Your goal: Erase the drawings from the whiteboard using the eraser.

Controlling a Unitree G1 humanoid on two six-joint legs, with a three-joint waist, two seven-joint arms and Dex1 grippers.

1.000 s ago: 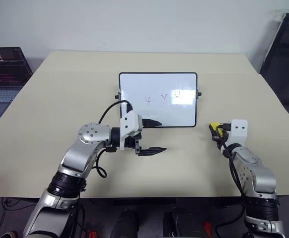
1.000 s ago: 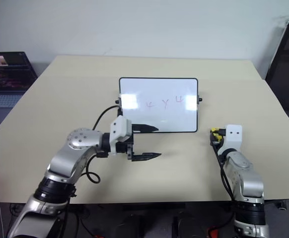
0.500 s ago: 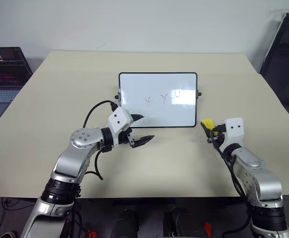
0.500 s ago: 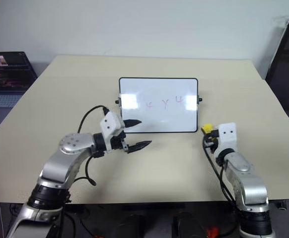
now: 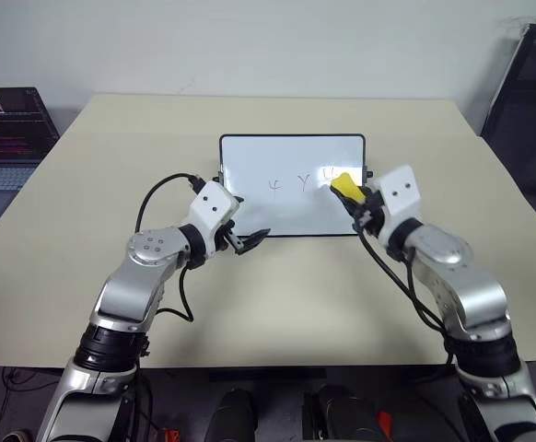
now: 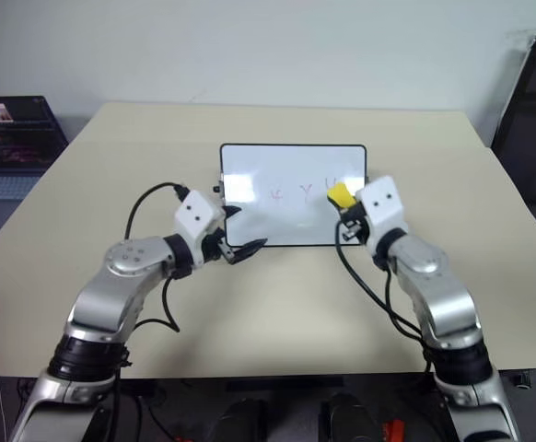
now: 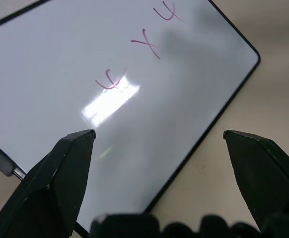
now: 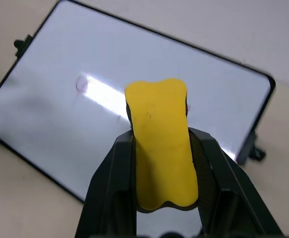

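Standing on beige table (image 5: pixel 277 295): black-framed white whiteboard (image 5: pixel 286 189), three reddish pen drawings (image 5: pixel 302 181) unerased. Right gripper (image 5: pixel 353 195) clenched around yellow oblong eraser (image 5: pixel 343 185); left gripper (image 5: pixel 242 230) spread, empty.

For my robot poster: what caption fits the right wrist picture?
Right gripper clamps the yellow eraser in front of the whiteboard, ready to wipe.

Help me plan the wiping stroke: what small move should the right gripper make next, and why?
Probably press the eraser flat onto the whiteboard. The right gripper is shut on it, in front of the board's right part, near the rightmost of the drawings. All three marks look unwiped. The left gripper is open at the board's lower left corner.
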